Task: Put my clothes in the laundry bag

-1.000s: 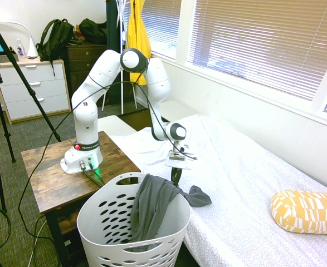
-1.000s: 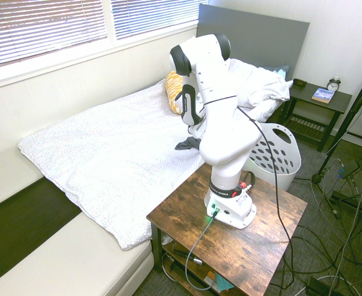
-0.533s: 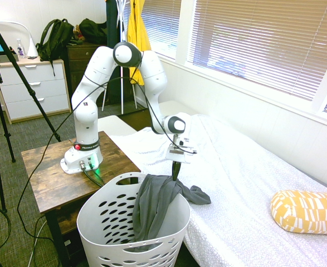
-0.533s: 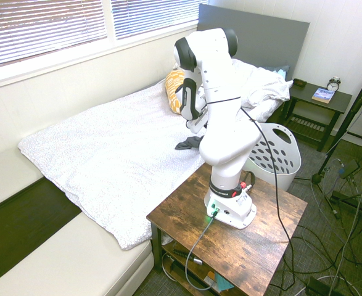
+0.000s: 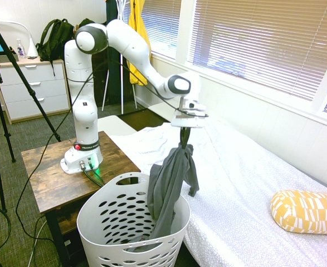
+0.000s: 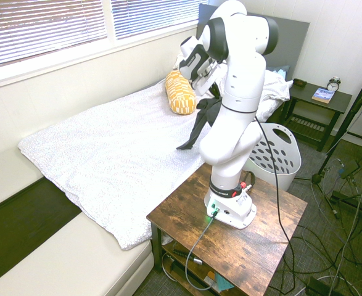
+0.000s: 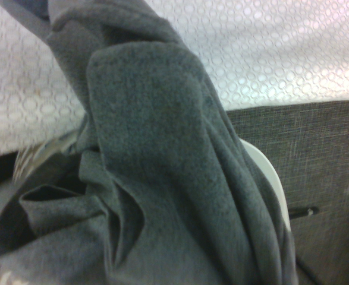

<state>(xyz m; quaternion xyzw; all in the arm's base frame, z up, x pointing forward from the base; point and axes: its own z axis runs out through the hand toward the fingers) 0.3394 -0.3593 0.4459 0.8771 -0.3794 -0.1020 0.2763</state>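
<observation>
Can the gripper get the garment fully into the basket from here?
Probably yes. The gripper holds the garment above the basket, whose mouth is open; the lower end already hangs inside.

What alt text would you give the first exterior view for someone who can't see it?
A white robot arm's gripper is shut on a dark grey garment, holding it up so its lower end hangs into a white perforated laundry basket beside a bed. A yellow patterned pillow lies on the bed.

Bright daylight through window blinds (image 5: 252,44) — exterior views sharp; wrist view soft, blurred up close.
</observation>
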